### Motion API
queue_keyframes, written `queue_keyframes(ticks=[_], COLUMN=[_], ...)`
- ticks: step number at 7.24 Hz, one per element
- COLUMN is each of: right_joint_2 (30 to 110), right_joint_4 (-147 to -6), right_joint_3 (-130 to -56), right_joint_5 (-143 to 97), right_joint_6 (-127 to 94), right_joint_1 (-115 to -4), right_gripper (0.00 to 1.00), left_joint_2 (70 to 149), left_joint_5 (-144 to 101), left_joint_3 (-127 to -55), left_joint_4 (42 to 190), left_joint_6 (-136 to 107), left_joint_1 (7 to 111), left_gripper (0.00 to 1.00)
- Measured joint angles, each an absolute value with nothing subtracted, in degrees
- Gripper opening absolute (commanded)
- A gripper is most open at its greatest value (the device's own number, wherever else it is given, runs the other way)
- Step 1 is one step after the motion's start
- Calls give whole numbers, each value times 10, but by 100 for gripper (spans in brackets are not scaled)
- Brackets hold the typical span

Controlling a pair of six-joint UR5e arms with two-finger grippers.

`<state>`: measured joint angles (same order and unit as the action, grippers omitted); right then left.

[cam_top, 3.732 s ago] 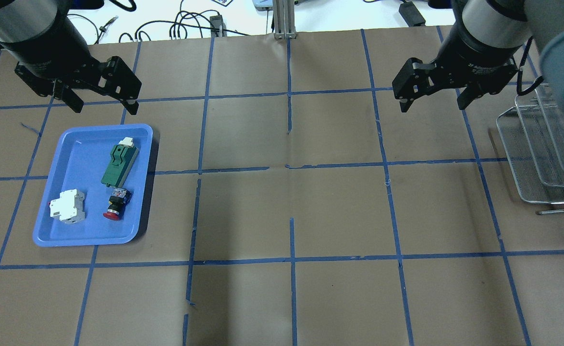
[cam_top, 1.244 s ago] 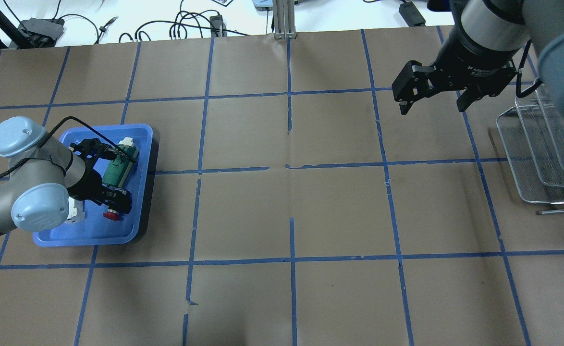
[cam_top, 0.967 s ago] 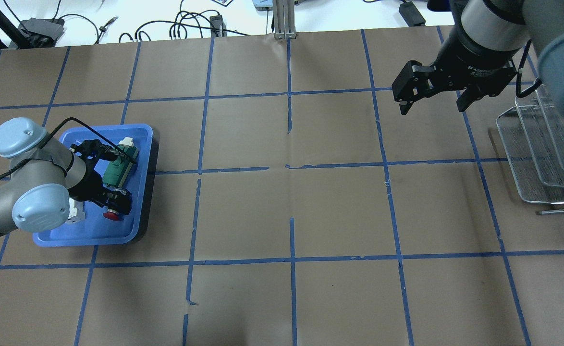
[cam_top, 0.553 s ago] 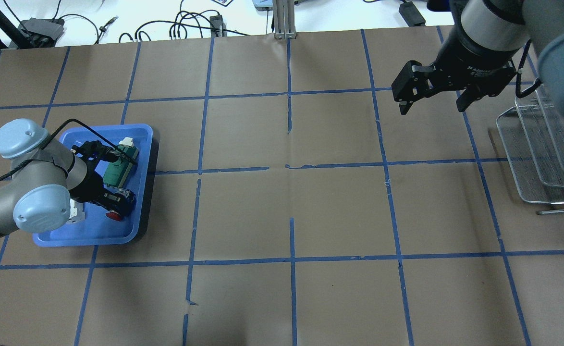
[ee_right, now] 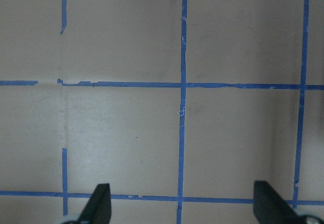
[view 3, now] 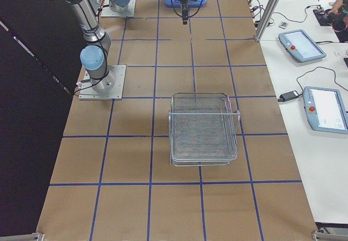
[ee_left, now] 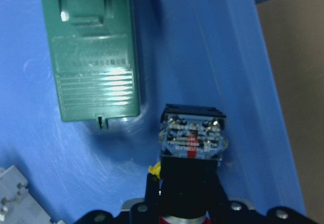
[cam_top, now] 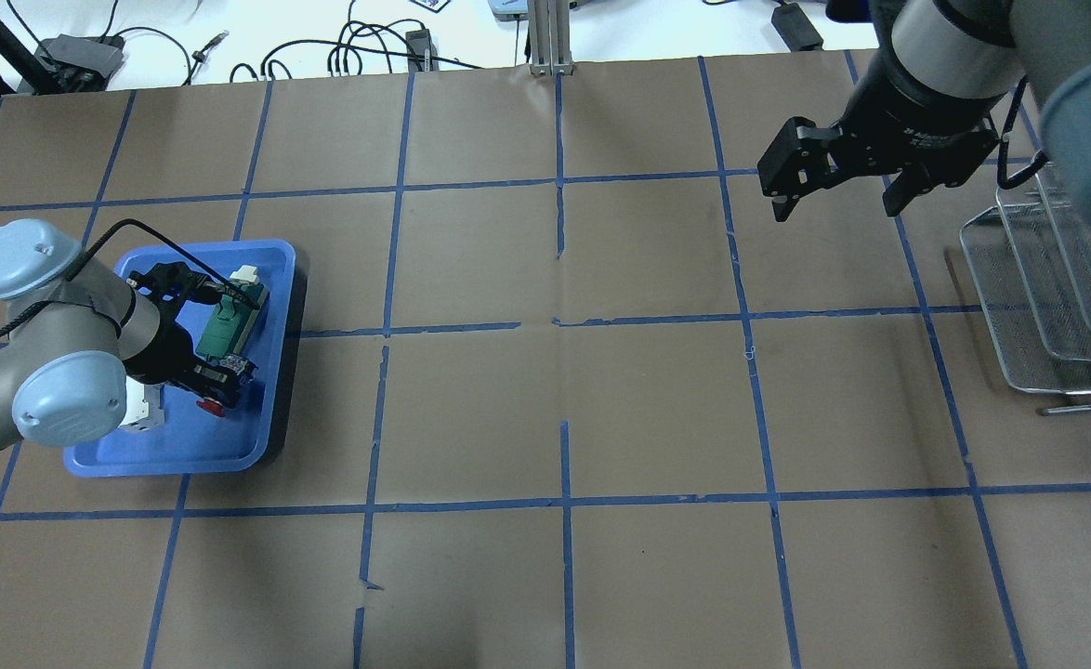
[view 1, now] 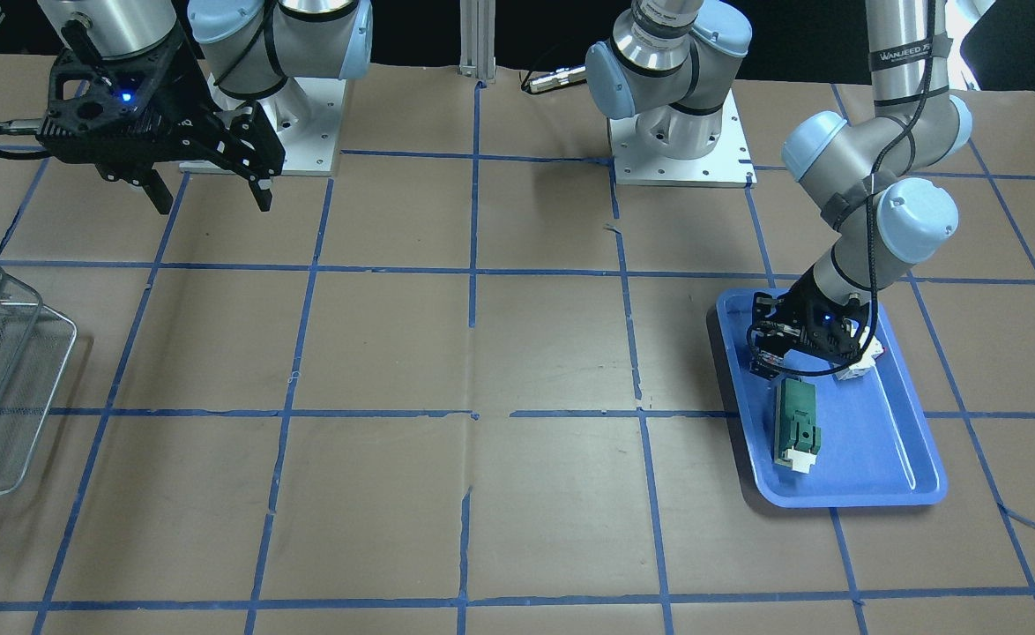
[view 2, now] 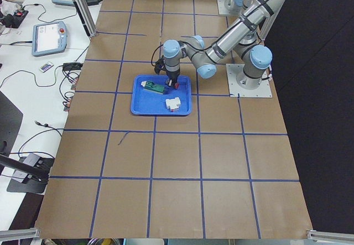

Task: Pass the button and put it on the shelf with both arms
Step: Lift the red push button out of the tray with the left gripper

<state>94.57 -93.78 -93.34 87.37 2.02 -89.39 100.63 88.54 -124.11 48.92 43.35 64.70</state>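
The button (cam_top: 211, 405), with a red cap and a black-and-blue block, is over the blue tray (cam_top: 164, 455) at the left. My left gripper (cam_top: 222, 385) is shut on the button. The left wrist view shows the button's block (ee_left: 192, 138) held between the jaws just above the tray floor. From the front, the left gripper (view 1: 778, 353) is low over the tray (view 1: 888, 467). My right gripper (cam_top: 834, 190) is open and empty, high over the far right of the table, and its open fingers (ee_right: 98, 206) show in the right wrist view. The wire-mesh shelf (cam_top: 1047, 307) stands at the right edge.
A green module (cam_top: 227, 325) lies in the tray right beside the button, and it also shows in the left wrist view (ee_left: 93, 57). A white breaker (cam_top: 141, 411) lies in the tray, partly under my left arm. Brown paper with blue tape lines covers the table between tray and shelf.
My left arm came down into the tray and shut on the button. In the last half second the button shifted slightly toward the green module. The right arm barely moved.
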Motion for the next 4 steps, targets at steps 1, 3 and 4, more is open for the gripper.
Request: queue_keyframes(ticks=[1,3,4], right_joint_2=[946,946,946], right_joint_4=[-938,-938,-938], right_joint_3=[-933,-933,-933], right_joint_5=[874,874,874], right_joint_6=[20,20,20], right_joint_1=[-894,-894,-894], right_gripper=[100,100,100], left_joint_2=[993,954,932], left_joint_5=[883,863,844], left_joint_3=[-1238,-1205,-1167], left_joint_4=[498,578,650], left_joint_6=[433,433,435], left_joint_1=[648,652,657], left_gripper=[4,4,4])
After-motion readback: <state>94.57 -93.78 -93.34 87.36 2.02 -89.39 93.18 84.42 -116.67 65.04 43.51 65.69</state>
